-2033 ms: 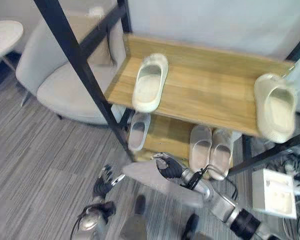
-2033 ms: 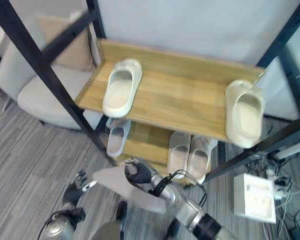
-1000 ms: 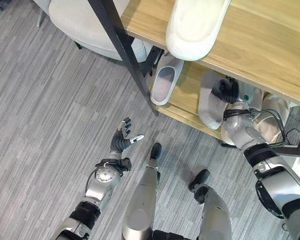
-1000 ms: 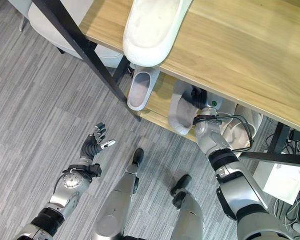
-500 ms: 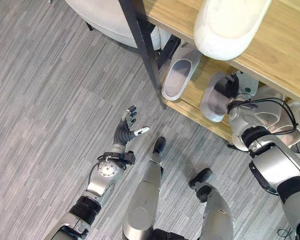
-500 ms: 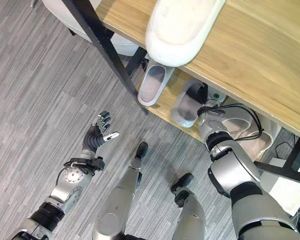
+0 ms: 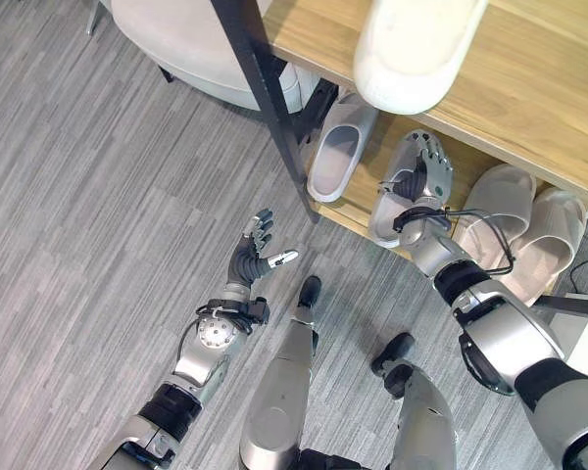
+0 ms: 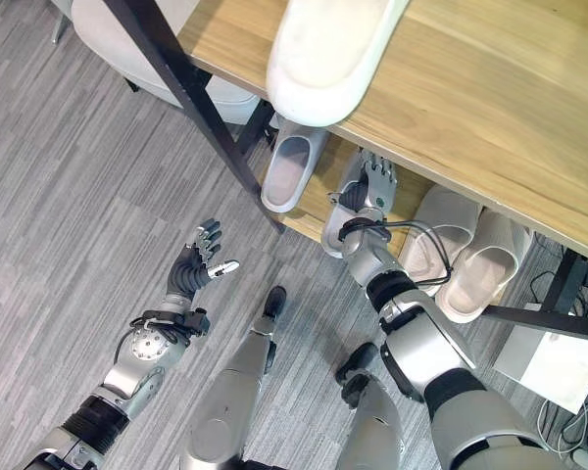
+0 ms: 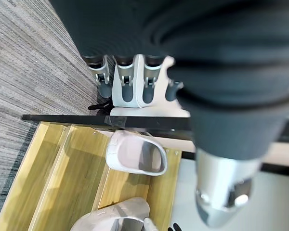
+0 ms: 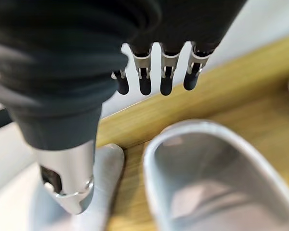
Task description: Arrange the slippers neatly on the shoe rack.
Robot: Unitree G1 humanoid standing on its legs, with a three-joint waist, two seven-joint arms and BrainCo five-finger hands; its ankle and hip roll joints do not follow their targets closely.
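Note:
On the rack's lower shelf a grey slipper lies at the left end. A second grey slipper lies beside it, its heel past the shelf's front edge. My right hand is open over this second slipper with straight, spread fingers; in the right wrist view the slipper lies just past the fingers. A beige pair sits to the right. A cream slipper overhangs the upper shelf. My left hand hangs open over the floor.
A black rack post slants down to the floor left of the slippers. A pale armchair stands behind it at the left. A white box with cables lies on the floor at the right.
The right hand carried the grey slipper from over the floor onto the lower shelf and has now opened over it. The camera has tilted down. The left hand stayed open.

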